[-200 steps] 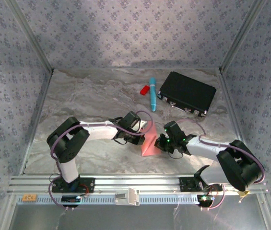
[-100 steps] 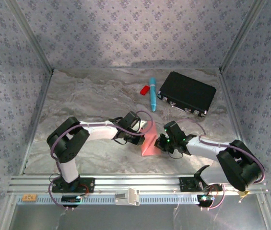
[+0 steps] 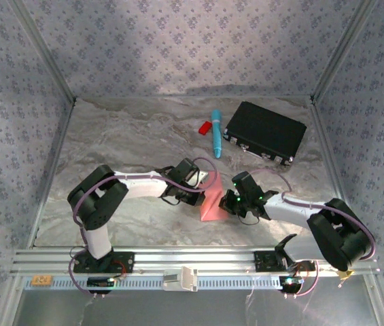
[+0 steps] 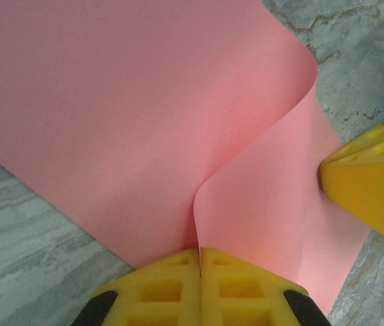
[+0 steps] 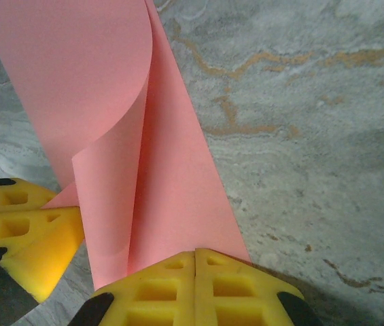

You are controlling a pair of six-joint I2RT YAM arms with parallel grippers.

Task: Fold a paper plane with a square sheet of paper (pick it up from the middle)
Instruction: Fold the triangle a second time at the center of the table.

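The paper [image 3: 211,206], curled over itself but uncreased, lies well apart from the case [image 3: 265,132], on its near side. The left gripper [image 4: 200,252] pinches it tight, and the right gripper's closed tips rest on it. Uneven pulling could skew the crease or tear it.

Black case [image 3: 265,132], blue pen [image 3: 215,133], red piece [image 3: 205,127]

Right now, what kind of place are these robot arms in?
Probably a small robot test booth, not a home: patterned wall panels close in a marble-look table, and the left arm and right arm are bolted to a metal rail at its near edge.
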